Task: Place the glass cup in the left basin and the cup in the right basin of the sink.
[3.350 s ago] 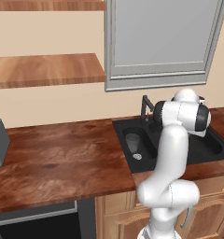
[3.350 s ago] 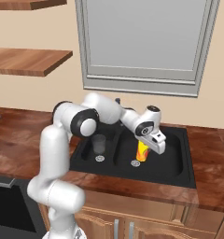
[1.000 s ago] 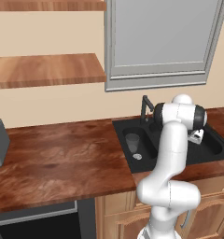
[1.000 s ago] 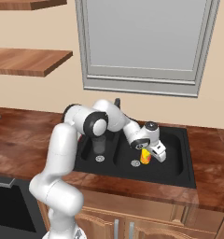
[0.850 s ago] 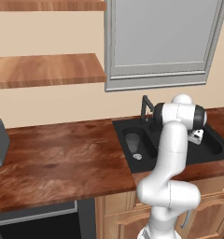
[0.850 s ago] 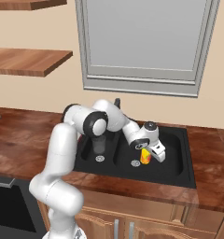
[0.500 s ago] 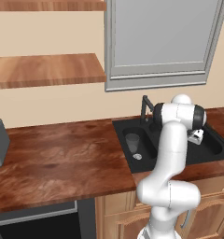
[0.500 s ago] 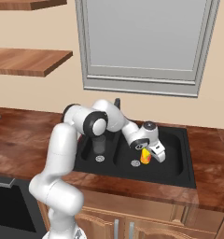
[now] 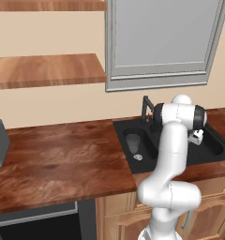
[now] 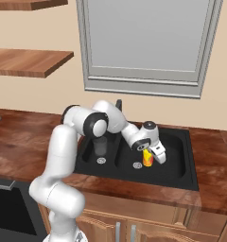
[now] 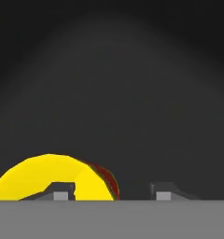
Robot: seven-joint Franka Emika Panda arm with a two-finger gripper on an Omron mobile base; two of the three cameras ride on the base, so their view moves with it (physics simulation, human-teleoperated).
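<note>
Your yellow cup (image 10: 148, 158) stands in the right basin (image 10: 174, 156) of the sink (image 10: 188, 182), directly under the claw (image 10: 153, 156) — in the hand view its rim (image 11: 62, 175) sits off toward one fingertip (image 11: 62, 189) rather than centred in the gap, with the red mark showing on its side. The fingertips look set apart, so you can read the claw as open (whether a tip touches the cup's rim, you cannot tell). Beyond the cup, past the divider from the claw, the glass cup (image 10: 100, 145) stands upright in the left basin (image 10: 89, 158), near its round metal drain (image 10: 100, 161). From the left base camera you see the same tumbler (image 9: 132, 142) and the drain (image 9: 138, 157) — the tap (image 9: 145, 108) rises at the sink's back edge, behind the arm. The wooden counter (image 9: 58, 159) lies farther out, well apart from the claw.
</note>
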